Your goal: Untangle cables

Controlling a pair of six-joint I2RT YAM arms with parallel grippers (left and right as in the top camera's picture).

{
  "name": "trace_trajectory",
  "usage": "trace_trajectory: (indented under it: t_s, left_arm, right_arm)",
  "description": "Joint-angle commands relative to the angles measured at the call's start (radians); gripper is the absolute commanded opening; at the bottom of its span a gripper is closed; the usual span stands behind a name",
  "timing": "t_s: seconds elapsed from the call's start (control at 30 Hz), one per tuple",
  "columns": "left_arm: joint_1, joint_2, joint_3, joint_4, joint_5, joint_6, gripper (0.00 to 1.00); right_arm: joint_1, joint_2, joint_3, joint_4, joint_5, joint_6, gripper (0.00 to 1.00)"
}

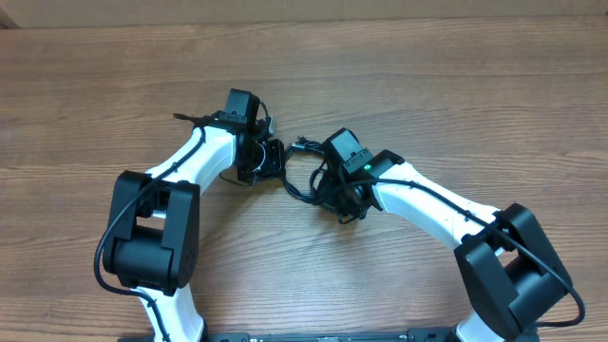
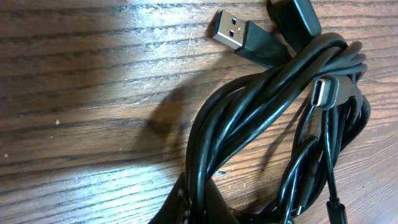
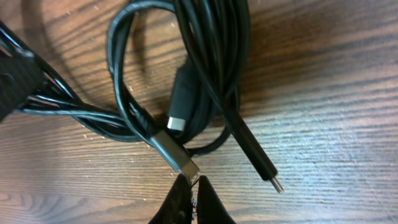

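The cables are gathered in a black bundle near the middle of the counter, with its long axis running left to right between the two grippers. Wide stretches of wood lie between it and the far, left and right edges. A USB-A plug is pointed toward the far-left corner, and a USB-C plug is laid across the strands. The left gripper is closed at the left end of the bundle. The right gripper is closed to a point just short of the metal tip of a grey plug.
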Motion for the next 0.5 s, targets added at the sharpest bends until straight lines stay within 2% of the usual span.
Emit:
trace_trajectory:
  t_s: [0.0, 0.47]
  left_arm:
    - [-0.006, 0.01, 0.002, -0.002, -0.038, 0.006, 0.04]
    - [-0.006, 0.01, 0.002, -0.002, -0.038, 0.006, 0.04]
  right_arm:
    - [0.002, -0.012, -0.006, 0.02, 0.029, 0.004, 0.04]
    - [0.004, -0.012, -0.006, -0.029, 0.029, 0.003, 0.04]
